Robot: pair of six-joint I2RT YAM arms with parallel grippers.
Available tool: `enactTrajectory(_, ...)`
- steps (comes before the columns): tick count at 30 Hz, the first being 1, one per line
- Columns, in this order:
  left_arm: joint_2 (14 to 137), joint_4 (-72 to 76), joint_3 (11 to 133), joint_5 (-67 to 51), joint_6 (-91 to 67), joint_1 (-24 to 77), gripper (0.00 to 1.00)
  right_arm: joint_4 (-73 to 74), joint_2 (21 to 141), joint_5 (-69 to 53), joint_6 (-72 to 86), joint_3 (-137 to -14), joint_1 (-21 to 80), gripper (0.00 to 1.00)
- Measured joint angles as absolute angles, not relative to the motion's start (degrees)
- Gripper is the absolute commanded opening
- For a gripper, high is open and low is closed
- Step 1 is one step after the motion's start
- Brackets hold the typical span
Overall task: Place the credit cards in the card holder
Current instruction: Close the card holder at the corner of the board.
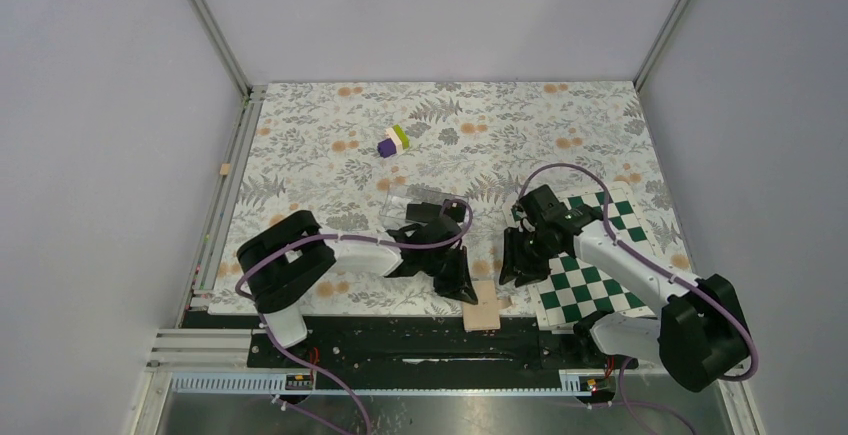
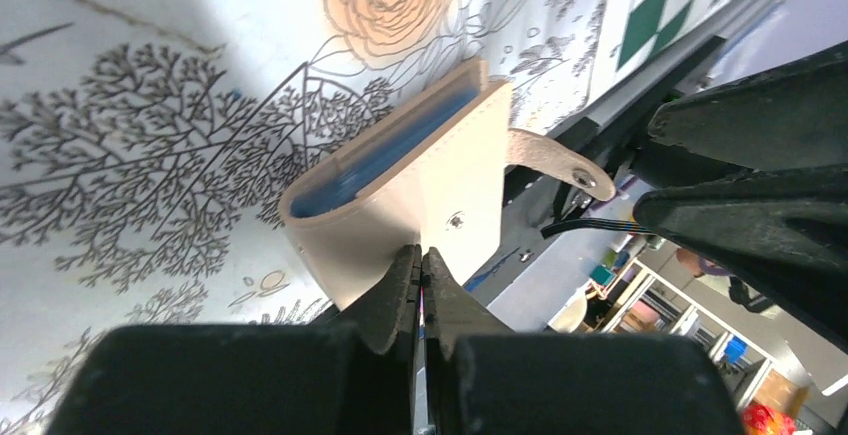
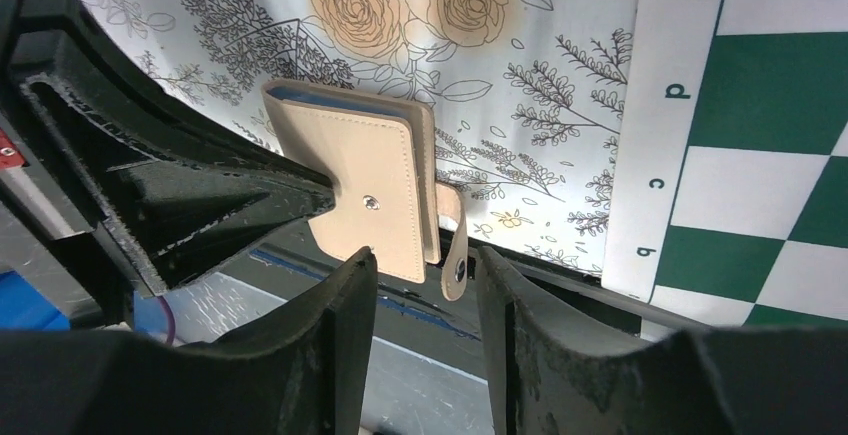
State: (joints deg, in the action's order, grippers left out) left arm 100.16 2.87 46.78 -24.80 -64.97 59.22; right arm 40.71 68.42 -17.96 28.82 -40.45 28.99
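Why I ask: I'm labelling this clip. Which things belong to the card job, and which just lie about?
Job: wallet, folded; no cards clearly visible.
Lying about: toy blocks, checkerboard, clear plastic case.

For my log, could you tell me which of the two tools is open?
The right tool, partly open beside the strap of the wallet; the left tool is pinched shut.
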Motion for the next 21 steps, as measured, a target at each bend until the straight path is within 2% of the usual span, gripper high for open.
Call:
enactTrajectory(7,101.16,-8.08,52.27,-22.9,-61.41,60.18,0.0,41.78,71.81,-19.16,27.11,-40.45,28.91,0.46)
enactTrajectory(11,101.95,-10.31,53.91,-22.57,-60.6,60.4,0.0,43.48,72.23,-19.25,26.3,-40.45,28.91,0.36)
enactTrajectory(18,102.17,-10.9,54.3,-22.55,-60.16,60.42,0.0,44.56,75.77,-20.73,25.89,-40.45,29.61,0.32)
enactTrajectory(21,102.19,-10.9,54.3,-22.55,-60.12,60.45,0.0,44.47,77.19,-21.19,25.89,-40.45,30.59,0.24)
